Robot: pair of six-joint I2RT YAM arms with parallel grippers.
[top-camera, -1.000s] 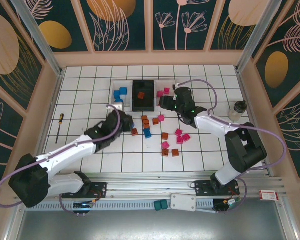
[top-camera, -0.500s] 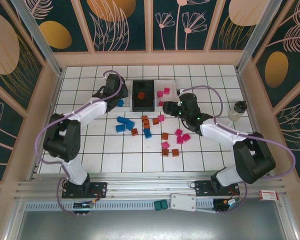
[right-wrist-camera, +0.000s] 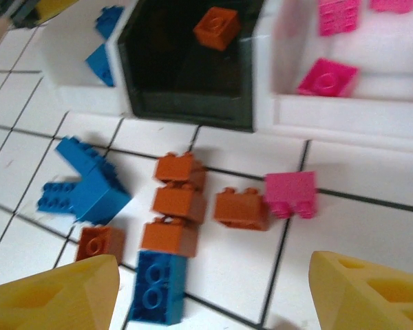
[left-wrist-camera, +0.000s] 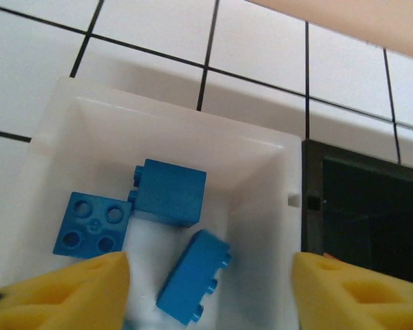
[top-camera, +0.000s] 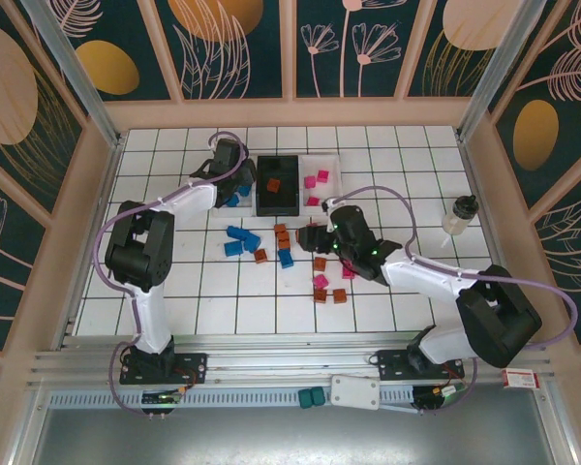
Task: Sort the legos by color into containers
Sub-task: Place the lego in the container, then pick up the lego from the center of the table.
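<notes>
4 blue legos point(left-wrist-camera: 168, 192) lie in the left white bin point(left-wrist-camera: 261, 148): 1 studs-up at 9 o'clock, 1 tilted on its side at 6 o'clock. The left gripper point(left-wrist-camera: 208, 275) hovers over that bin with its yellow fingers point(left-wrist-camera: 62, 289) apart, clamping nothing. The black bin point(right-wrist-camera: 186, 82) touches it at 3 o'clock, with 1 orange-brown brick point(right-wrist-camera: 218, 27) in view inside. The right white bin point(right-wrist-camera: 344, 113) is next along and holds 3 pink bricks point(right-wrist-camera: 327, 77). All 3 bins sit at 12 o'clock on the tiled table point(top-camera: 174, 281).

Loose legos point(right-wrist-camera: 179, 199) in blue, orange-brown and pink are scattered at the table's centre. The right gripper point(right-wrist-camera: 213, 275) hangs above them, jaws apart and empty. A screwdriver point(top-camera: 114, 247) lies at 9 o'clock and a bottle point(top-camera: 460, 215) stands at 3 o'clock. No writing is readable.
</notes>
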